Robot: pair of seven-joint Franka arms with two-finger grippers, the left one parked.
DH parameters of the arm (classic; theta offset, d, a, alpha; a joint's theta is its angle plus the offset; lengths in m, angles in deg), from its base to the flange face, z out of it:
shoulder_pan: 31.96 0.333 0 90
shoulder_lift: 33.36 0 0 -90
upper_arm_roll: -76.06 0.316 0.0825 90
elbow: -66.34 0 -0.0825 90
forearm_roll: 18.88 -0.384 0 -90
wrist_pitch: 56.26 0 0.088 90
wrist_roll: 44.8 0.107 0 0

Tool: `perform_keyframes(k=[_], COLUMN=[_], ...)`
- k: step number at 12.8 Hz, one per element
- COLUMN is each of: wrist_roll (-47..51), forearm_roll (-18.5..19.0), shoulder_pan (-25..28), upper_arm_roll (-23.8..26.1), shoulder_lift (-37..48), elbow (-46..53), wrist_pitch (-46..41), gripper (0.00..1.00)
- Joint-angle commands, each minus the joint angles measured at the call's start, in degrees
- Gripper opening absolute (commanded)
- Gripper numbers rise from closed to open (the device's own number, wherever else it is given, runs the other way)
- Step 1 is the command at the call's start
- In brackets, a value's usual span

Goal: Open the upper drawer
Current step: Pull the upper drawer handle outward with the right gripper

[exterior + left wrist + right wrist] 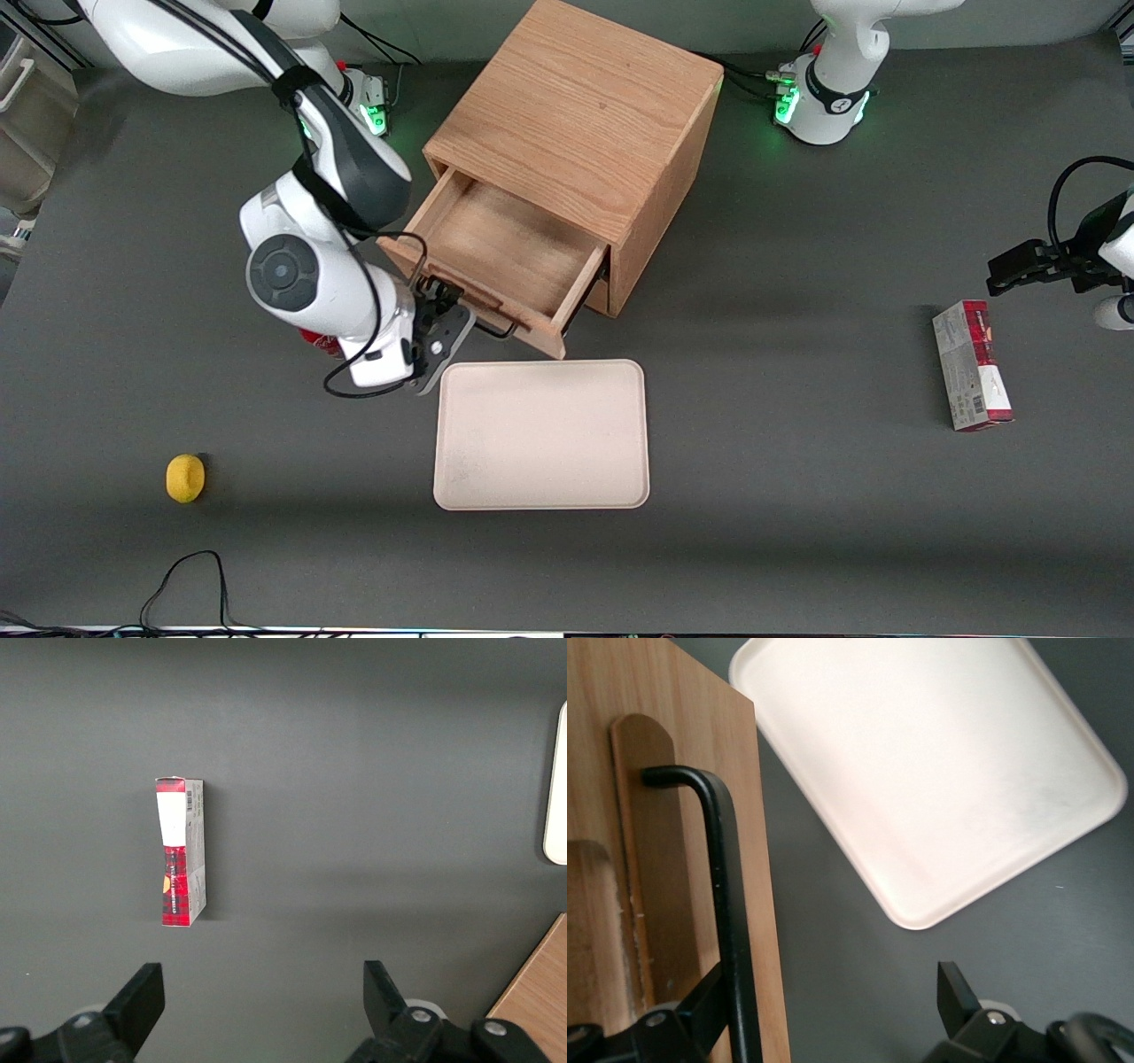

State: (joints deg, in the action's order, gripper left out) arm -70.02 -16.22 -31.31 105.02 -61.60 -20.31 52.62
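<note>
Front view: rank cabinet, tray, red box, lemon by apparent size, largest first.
1. cabinet, upper drawer pulled out
2. tray
3. red box
4. lemon

No close calls. The end effector is at the drawer's black handle, fingers open.

The working arm's wrist covers one end of the upper drawer front and part of its black bar handle, and hides most of a small red thing on the tabletop beneath it. The end effector is at the handle, with one finger tucked under the bar. The lower drawer lies hidden beneath the open one.
</note>
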Motion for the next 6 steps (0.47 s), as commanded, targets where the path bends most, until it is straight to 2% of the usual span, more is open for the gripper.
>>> perform_keyframes(k=[1,6], wrist_roll=[-1.24,-0.45], forearm_roll=[0.59,1.2], shoulder_pan=[0.23,-0.12], upper_arm_roll=[-2.5,-4.97], shoulder_lift=[-1.64,0.02], elbow=[4.29,6.49], wrist_pitch=[-1.39,-2.09], gripper=[1.0,1.0])
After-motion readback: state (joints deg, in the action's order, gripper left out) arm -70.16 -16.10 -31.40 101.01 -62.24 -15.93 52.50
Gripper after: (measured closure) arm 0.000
